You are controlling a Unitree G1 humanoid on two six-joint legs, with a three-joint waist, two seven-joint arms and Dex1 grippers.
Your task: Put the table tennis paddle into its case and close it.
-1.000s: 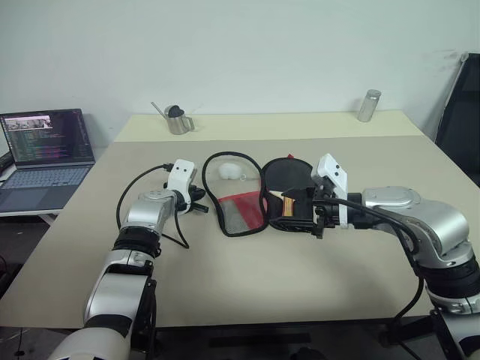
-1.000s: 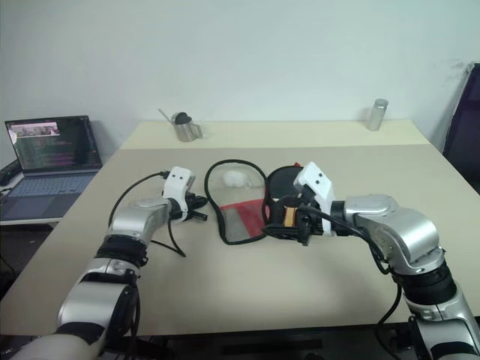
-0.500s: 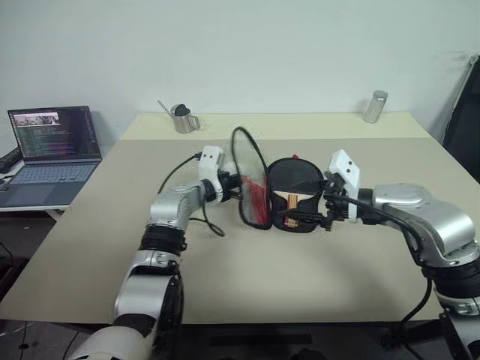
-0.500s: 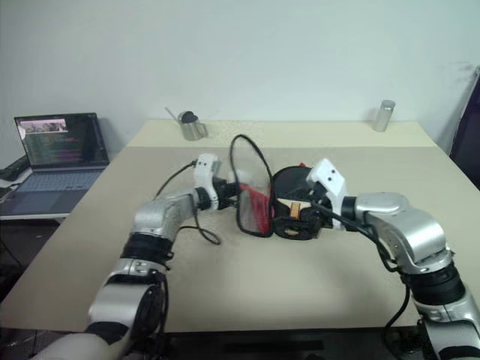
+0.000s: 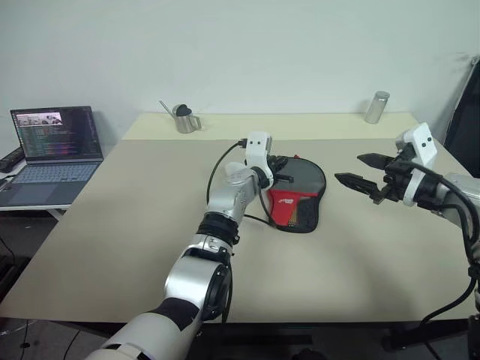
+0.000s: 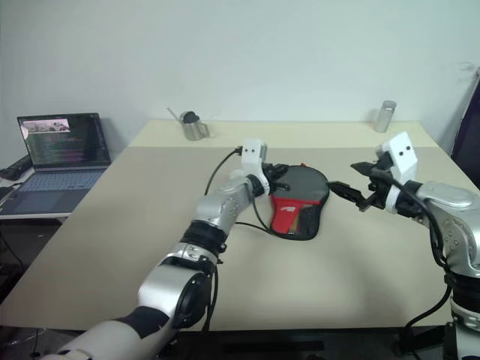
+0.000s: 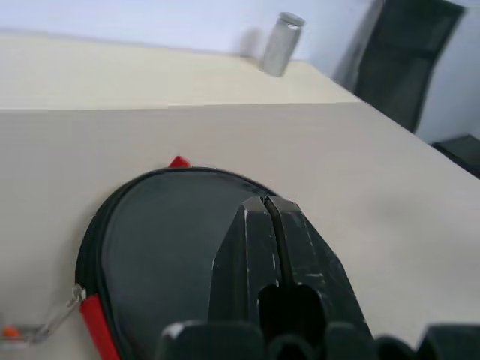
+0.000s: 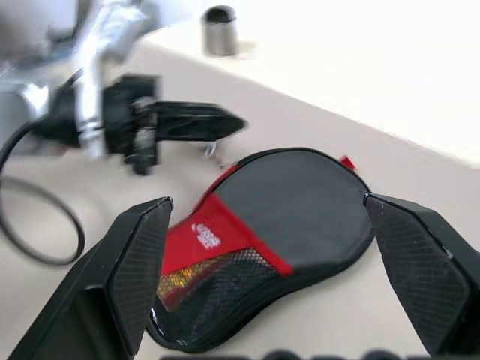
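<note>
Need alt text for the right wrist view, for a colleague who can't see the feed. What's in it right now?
A black and red paddle case lies folded shut on the beige table, framed by the right gripper's wide-open black fingers. Beyond the case, the left gripper hangs shut above the table, with a metal cup farther back.
</note>
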